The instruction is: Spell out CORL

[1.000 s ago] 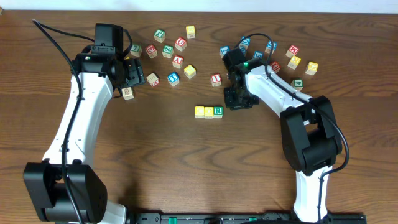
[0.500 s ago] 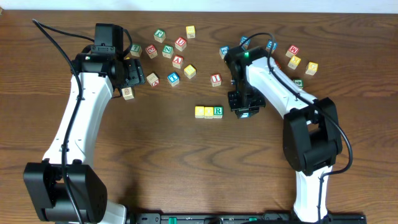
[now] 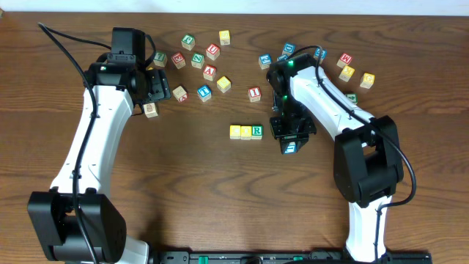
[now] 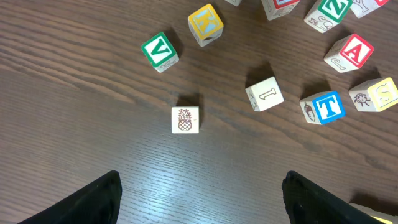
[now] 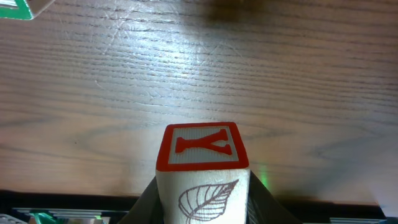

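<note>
right gripper point(image 3: 290, 144): small wooden cube with red-framed face point(image 5: 202, 155) being gripped in narrow jaws | being held just right of white green-R cube point(image 3: 256, 131), itself adjoining two yellow-topped cubes point(image 3: 235, 132) | three letters judged placed, L being awaited; held cube's L face unconfirmed | left gripper point(image 4: 199, 202): being held wide, empty

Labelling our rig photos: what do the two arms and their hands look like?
The left arm and right arm have white shells with black joints and bases; black cables run along them. The left hand and right hand are black.
</note>
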Motion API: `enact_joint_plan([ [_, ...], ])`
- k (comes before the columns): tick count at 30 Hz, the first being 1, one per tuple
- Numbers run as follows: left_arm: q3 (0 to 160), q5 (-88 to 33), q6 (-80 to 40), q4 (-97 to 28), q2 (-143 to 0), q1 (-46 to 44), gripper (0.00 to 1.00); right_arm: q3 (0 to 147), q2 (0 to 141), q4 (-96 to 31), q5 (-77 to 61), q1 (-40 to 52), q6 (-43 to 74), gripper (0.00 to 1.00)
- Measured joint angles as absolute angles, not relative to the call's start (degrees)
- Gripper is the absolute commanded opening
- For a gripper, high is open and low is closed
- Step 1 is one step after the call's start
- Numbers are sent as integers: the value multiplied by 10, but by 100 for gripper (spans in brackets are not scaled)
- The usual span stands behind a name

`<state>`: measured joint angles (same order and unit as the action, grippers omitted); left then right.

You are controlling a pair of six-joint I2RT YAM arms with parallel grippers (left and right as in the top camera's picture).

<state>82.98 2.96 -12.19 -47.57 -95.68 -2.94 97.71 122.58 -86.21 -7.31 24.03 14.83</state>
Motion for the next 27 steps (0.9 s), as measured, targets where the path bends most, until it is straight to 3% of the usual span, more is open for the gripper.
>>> enact_joint_plan([
  [5,830,30,-122,-476,-957,-29,82,977,1242,-863,-76,240,146,16],
  [16,830,30,-122,-476,-957,-29,82,976,1305,-827,-77,240,144,19],
  [22,830,30,-122,-476,-957,-29,82,976,1305,-809,-72,240,144,32],
  [27,830,30,-122,-475,-957,-29,82,976,1312,-777,-69,240,143,50],
])
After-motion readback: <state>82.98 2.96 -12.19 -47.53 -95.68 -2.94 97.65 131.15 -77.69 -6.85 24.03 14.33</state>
